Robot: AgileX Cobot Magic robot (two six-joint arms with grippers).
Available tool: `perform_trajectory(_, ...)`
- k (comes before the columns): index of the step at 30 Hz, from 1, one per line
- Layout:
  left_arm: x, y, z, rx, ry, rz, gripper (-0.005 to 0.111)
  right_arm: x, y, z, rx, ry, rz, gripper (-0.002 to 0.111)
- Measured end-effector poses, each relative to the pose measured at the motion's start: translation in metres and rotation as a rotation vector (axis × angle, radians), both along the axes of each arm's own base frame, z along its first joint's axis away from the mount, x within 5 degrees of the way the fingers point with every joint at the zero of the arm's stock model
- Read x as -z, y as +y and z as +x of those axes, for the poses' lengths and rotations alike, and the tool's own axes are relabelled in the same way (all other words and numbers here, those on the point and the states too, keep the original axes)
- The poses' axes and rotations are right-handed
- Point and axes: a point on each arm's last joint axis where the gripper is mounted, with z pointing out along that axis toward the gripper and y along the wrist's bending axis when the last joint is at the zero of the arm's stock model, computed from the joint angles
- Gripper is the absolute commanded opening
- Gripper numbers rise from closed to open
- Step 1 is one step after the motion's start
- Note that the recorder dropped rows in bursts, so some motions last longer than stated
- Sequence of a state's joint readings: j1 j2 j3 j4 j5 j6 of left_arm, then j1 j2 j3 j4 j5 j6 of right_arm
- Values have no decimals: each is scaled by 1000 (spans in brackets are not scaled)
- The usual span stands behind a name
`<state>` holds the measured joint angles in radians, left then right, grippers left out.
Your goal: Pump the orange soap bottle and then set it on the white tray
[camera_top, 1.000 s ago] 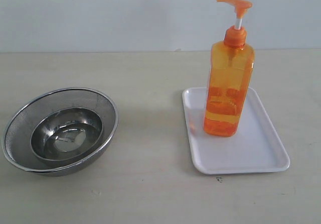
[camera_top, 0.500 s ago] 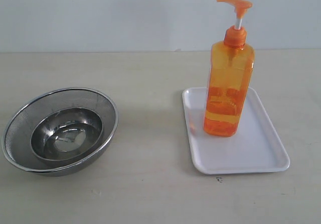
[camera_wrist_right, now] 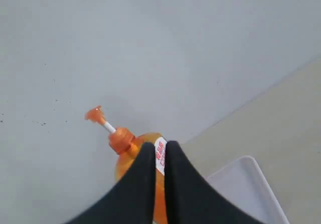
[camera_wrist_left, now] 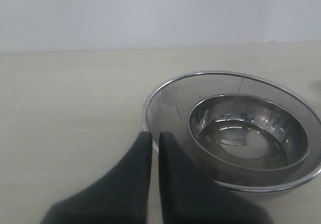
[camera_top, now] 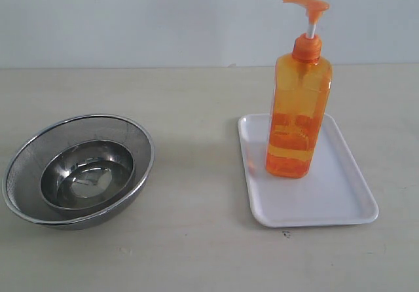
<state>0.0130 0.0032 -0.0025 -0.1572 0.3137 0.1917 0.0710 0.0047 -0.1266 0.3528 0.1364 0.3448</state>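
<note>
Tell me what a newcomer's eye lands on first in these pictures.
The tall orange soap bottle stands upright on the white tray, on the right of the exterior view, bright against the pale wall. On the left, a shiny steel bowl sits nested inside a wider mesh strainer on the beige table.

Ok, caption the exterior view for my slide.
Orange soap bottle upright on the white tray; steel bowl nested in mesh bowl alongside.

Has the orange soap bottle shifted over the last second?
No. The orange soap bottle stands exactly where it did on the white tray.
</note>
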Motion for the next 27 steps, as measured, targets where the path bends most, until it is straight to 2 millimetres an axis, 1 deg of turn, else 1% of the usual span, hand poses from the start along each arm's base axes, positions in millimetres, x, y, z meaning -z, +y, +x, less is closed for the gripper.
perform_trajectory(5, 0, 0, 0, 0, 0, 0, 5, -1, 1, 0, -13, -4, 79, 3)
perform_trajectory(10, 0, 0, 0, 0, 0, 0, 5, -10, -3, -1, 21, -93, 100, 3)
perform_trajectory(13, 0, 0, 0, 0, 0, 0, 5, -26, -5, -6, 44, -173, 33, 3)
perform_trajectory(16, 0, 0, 0, 0, 0, 0, 5, -52, -5, -12, 64, -236, -102, 3)
perform_trajectory(18, 0, 0, 0, 0, 0, 0, 5, -67, -4, -12, 71, -243, -184, 3)
perform_trajectory(21, 0, 0, 0, 0, 0, 0, 5, -79, -2, -3, 69, -201, -292, 3)
perform_trajectory(24, 0, 0, 0, 0, 0, 0, 5, -81, 0, 14, 59, -128, -401, 3)
perform_trajectory(27, 0, 0, 0, 0, 0, 0, 5, -81, 3, 31, 22, -41, -445, 3)
